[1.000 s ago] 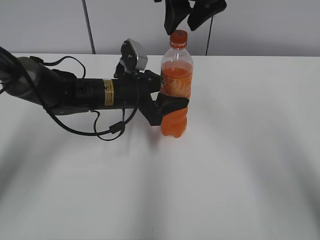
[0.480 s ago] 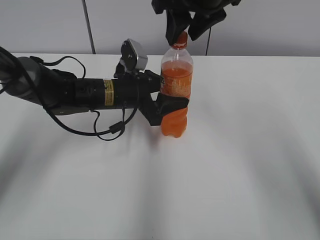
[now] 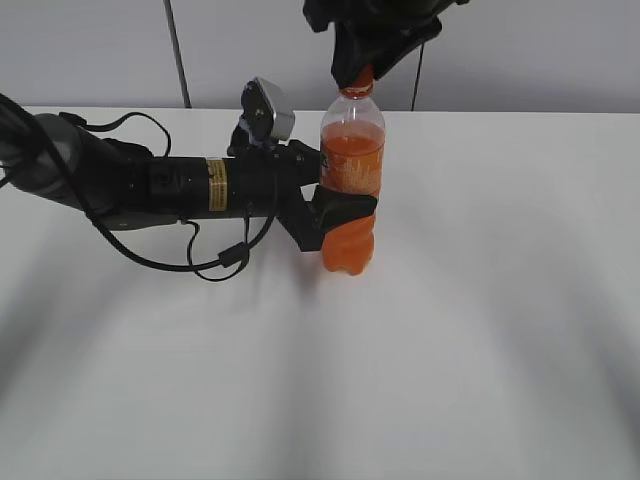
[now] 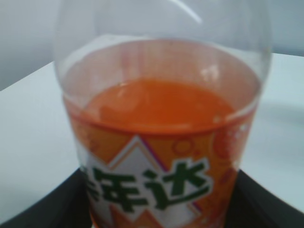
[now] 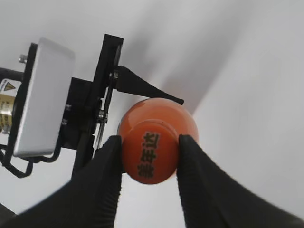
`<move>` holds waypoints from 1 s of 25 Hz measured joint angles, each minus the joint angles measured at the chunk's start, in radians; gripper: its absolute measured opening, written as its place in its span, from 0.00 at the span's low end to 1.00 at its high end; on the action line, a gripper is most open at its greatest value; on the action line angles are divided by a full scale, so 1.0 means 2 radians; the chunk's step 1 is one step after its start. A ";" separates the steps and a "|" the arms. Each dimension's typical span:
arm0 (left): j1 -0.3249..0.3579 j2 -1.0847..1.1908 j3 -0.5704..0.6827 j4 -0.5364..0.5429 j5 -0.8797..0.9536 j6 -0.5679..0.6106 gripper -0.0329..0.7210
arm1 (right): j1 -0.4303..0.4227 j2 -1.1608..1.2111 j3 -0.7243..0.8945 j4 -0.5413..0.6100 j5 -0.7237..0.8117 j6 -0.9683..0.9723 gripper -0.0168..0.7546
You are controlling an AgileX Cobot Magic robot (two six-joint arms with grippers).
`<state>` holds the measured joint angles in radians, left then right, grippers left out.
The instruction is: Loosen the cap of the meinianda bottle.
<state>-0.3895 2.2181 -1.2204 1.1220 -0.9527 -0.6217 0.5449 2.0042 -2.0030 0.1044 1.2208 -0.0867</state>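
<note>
The meinianda bottle (image 3: 351,170) stands upright on the white table, clear plastic with orange liquid and an orange label (image 4: 156,183). My left gripper (image 3: 340,215) is shut on the bottle's body from the left, at the label's lower edge; its black jaws flank the label in the left wrist view (image 4: 156,209). My right gripper (image 3: 362,62) comes down from above and is shut on the orange cap (image 5: 149,154), one black finger on each side. In the exterior view the fingers hide most of the cap (image 3: 359,75).
The left arm (image 3: 150,185) lies across the white table (image 3: 480,300) with a loose black cable (image 3: 215,262) in front of it. A grey wall with a dark vertical strip (image 3: 177,50) runs behind the table.
My right gripper has come down from above the bottle and closed its fingers round the cap. The left gripper and the bottle have not moved.
</note>
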 joint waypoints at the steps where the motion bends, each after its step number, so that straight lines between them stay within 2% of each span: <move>1: 0.000 0.000 0.000 0.000 0.000 0.000 0.63 | 0.000 0.000 0.000 0.000 0.000 -0.031 0.37; 8: 0.000 0.000 0.000 -0.001 0.000 -0.001 0.63 | 0.000 0.000 -0.001 -0.003 0.000 -0.364 0.37; 10: 0.000 0.000 0.000 -0.001 0.000 -0.001 0.63 | 0.000 0.000 -0.001 -0.003 0.000 -0.421 0.37; 14: 0.000 0.000 0.000 -0.001 0.000 -0.001 0.63 | 0.000 0.000 -0.001 0.003 0.000 -0.456 0.37; 25: 0.000 0.000 0.000 -0.001 0.001 -0.002 0.63 | 0.000 -0.020 -0.024 0.031 0.000 -0.455 0.37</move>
<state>-0.3895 2.2181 -1.2204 1.1193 -0.9510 -0.6251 0.5449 1.9646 -2.0513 0.1661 1.2200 -0.9957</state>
